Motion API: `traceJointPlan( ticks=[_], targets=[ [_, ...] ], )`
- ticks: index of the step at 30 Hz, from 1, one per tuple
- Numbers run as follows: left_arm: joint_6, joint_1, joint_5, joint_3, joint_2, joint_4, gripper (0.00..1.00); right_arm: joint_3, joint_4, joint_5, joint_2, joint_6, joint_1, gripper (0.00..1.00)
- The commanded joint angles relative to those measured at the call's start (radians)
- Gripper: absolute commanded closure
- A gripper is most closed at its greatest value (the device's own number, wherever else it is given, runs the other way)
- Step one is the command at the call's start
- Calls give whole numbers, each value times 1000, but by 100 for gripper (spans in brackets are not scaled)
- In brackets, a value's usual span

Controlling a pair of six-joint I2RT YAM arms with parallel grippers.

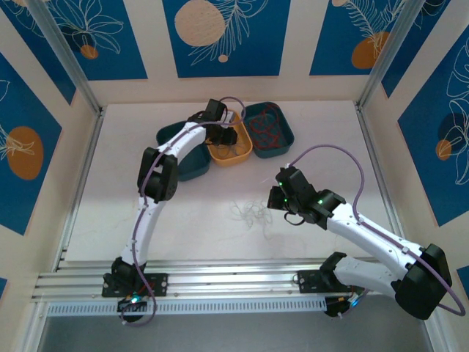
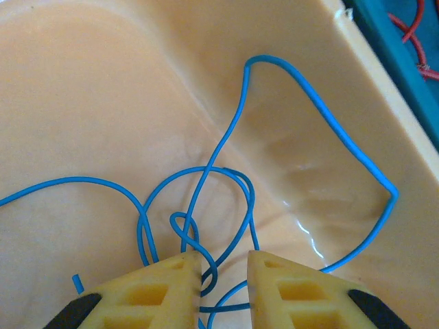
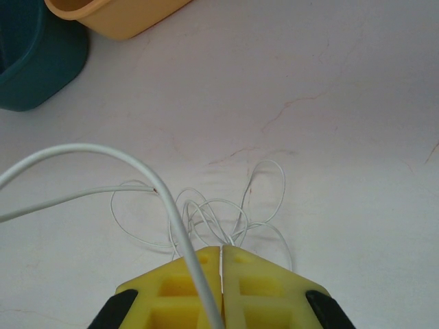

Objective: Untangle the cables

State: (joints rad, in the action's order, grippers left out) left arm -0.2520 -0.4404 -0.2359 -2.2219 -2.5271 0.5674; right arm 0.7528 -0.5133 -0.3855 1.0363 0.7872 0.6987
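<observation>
A blue cable [image 2: 315, 110] lies in loose loops on the floor of the yellow bin [image 1: 242, 152]. My left gripper [image 1: 223, 136] [image 2: 223, 255] reaches down into that bin, slightly open, with blue loops running through the gap between its fingers and nothing pinched. White cables [image 3: 206, 212] [image 1: 249, 213] form a small tangle on the table's middle. My right gripper [image 3: 221, 248] [image 1: 277, 193] hovers at the tangle's right edge, shut, and thin white strands run up into its tips. Another white strand crosses its left finger close to the camera. Red cables [image 1: 267, 132] [image 2: 411, 27] lie in the teal bin [image 1: 292, 137].
A second teal bin [image 1: 192, 167] [image 3: 27, 62] sits left of the yellow bin [image 3: 116, 17], partly under the left arm. All three bins stand at the back of the white table [image 1: 117, 191]. Aluminium posts and patterned walls close in the sides.
</observation>
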Motion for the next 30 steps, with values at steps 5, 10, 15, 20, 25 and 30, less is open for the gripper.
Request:
traceJointPlan(
  ticks=[5, 10, 15, 20, 25, 30],
  targets=[
    [3, 0, -41, 5, 42, 8, 73, 31, -2, -4, -22, 3, -6, 99],
    [-9, -1, -43, 16, 134, -26, 68, 60, -20, 1, -27, -12, 0, 99],
    [-23, -3, -33, 107, 289, -85, 66, 108, -45, 2, -34, -28, 11, 100],
    [-27, -2, 0, 284, 465, -159, 60, 163, -61, 6, -42, -50, 29, 100],
    [-57, -2, 6, 524, 663, -288, 44, 236, -80, 19, -33, -86, 50, 100],
    [-82, -3, -27, 800, 869, -445, 9, 328, -101, 26, -14, -132, 72, 100]
  ],
)
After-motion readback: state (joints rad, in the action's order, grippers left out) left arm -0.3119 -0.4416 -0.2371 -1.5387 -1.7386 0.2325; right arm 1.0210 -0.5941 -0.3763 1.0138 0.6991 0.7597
